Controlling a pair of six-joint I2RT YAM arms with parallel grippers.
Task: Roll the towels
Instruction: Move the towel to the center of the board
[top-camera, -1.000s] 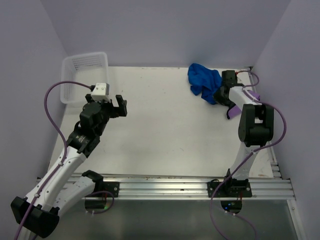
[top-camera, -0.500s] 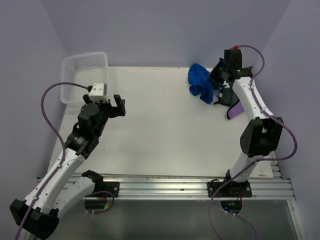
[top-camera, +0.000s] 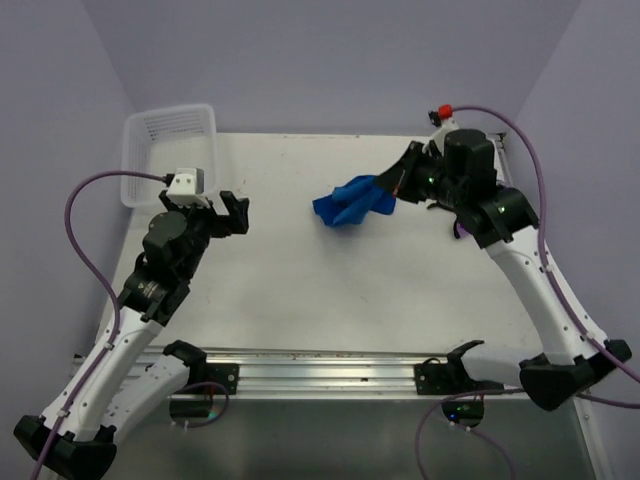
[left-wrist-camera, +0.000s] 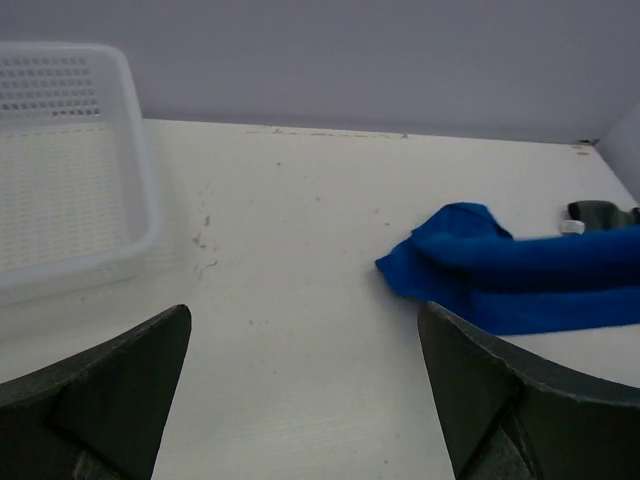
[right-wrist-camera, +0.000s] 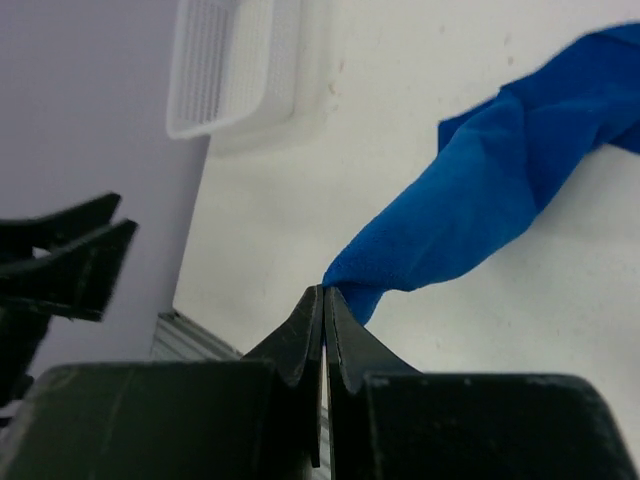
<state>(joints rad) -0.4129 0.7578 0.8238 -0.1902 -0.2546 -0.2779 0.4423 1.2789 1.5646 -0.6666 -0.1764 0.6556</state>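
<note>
Check the right pincer (right-wrist-camera: 323, 292): its jaws are pressed together on one corner of the blue towel (top-camera: 350, 203), which stretches away from the tips, over the worktop (top-camera: 300, 280), toward the left pincer (left-wrist-camera: 305, 318). The left pincer stands at full spread and holds nothing; the white mesh basket (left-wrist-camera: 130, 180) sits ahead of it, to its left.

Lilac walls (top-camera: 330, 60), white tabletop (top-camera: 300, 280), aluminium rail (top-camera: 330, 368)
</note>
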